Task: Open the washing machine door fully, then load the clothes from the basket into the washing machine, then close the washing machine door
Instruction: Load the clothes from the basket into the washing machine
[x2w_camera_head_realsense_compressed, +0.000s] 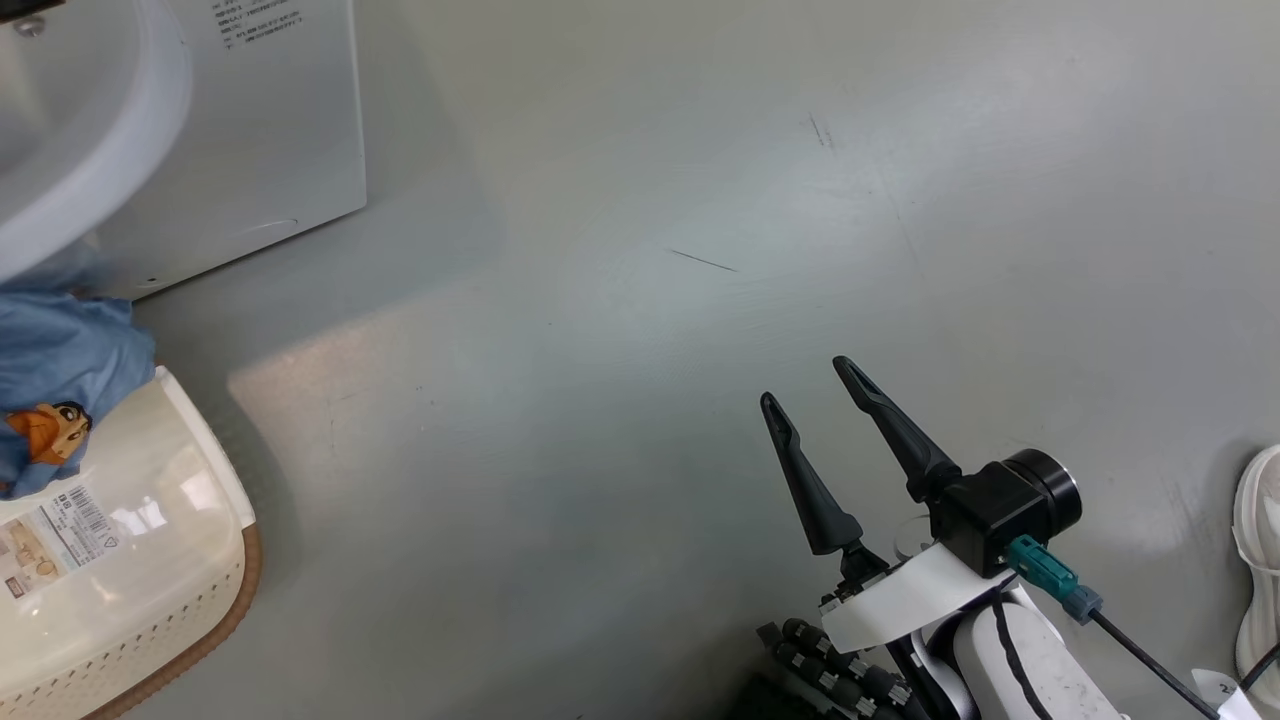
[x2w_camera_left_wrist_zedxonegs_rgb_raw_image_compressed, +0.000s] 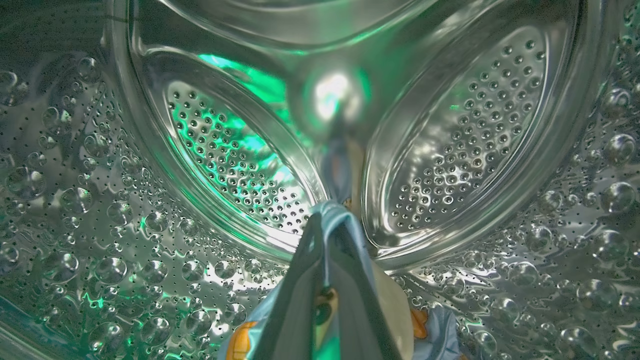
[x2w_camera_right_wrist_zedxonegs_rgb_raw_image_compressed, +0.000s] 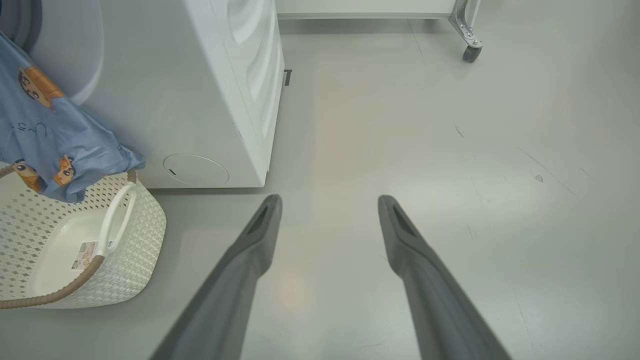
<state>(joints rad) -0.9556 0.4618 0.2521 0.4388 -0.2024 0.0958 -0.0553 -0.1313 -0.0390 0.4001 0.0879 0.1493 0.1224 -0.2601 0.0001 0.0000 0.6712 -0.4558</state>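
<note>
Loading looks about half done: basket (x2w_camera_right_wrist_zedxonegs_rgb_raw_image_compressed: 145, 235) sits just beside washer (x2w_camera_right_wrist_zedxonegs_rgb_raw_image_compressed: 200, 100) with only its label on the bottom, clothes (x2w_camera_right_wrist_zedxonegs_rgb_raw_image_compressed: 55, 135) trail from the washer mouth down onto the basket rim, and the door is judged open; to do: drop the clothes in, tuck in the tail, shut the door. Left gripper (x2w_camera_left_wrist_zedxonegs_rgb_raw_image_compressed: 327, 212) is deep in the drum (x2w_camera_left_wrist_zedxonegs_rgb_raw_image_compressed: 100, 200), pinched tight on a fold of the blue clothes. Right gripper (x2w_camera_right_wrist_zedxonegs_rgb_raw_image_compressed: 330, 200) is spread wide, holds nothing, over the floor (x2w_camera_right_wrist_zedxonegs_rgb_raw_image_compressed: 450, 150) right of the washer
</note>
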